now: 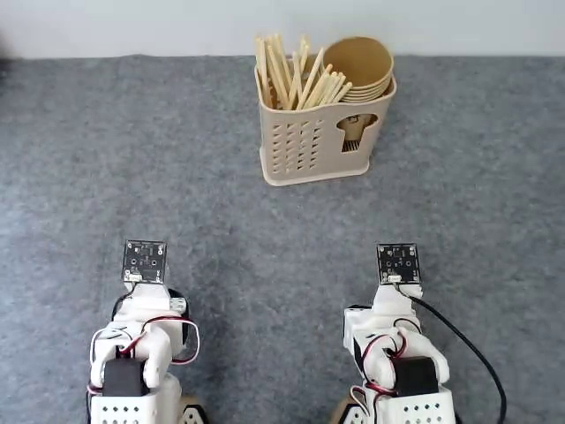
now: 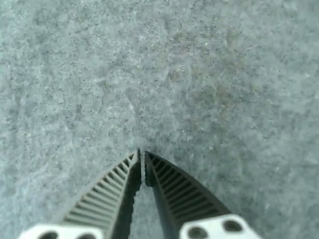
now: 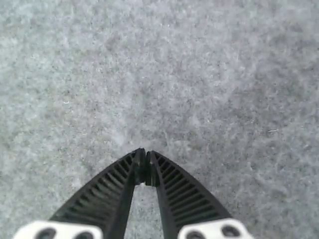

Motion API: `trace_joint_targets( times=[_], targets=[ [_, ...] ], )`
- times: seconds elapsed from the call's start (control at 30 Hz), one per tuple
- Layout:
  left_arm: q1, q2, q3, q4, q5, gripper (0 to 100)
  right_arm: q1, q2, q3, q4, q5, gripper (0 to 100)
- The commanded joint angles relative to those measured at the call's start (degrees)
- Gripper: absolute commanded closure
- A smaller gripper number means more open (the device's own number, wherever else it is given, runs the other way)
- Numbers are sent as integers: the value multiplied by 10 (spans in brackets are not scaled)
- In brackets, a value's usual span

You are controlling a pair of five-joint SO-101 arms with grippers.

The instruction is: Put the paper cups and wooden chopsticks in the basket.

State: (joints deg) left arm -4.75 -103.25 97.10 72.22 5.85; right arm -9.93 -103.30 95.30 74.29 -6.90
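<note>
We're seeing the left end effector (image 2: pixel 141 155) with its fingers pressed together at the tips, and the right end effector (image 3: pixel 145 158) sitting closed the same way, each hanging over the grey felt of the table (image 1: pixel 132 159). In the high view one arm (image 1: pixel 141 353) and a second arm (image 1: pixel 397 353) are sitting folded at the near edge, well apart from the beige perforated basket (image 1: pixel 305 146) standing upright at the far middle. The wooden chopsticks (image 1: pixel 291 75) are leaning bundled in one compartment and the paper cups (image 1: pixel 364 64) are sitting nested in the one beside it.
</note>
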Motion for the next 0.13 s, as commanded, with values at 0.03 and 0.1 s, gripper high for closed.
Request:
trace_joint_targets(
  times=[0.03,0.1],
  targets=[
    [2,-11,-7,2,0,987,7,-6,11,6,-6,987],
    [2,-11,-7,2,0,987,7,-6,11,6,-6,987]
  ],
)
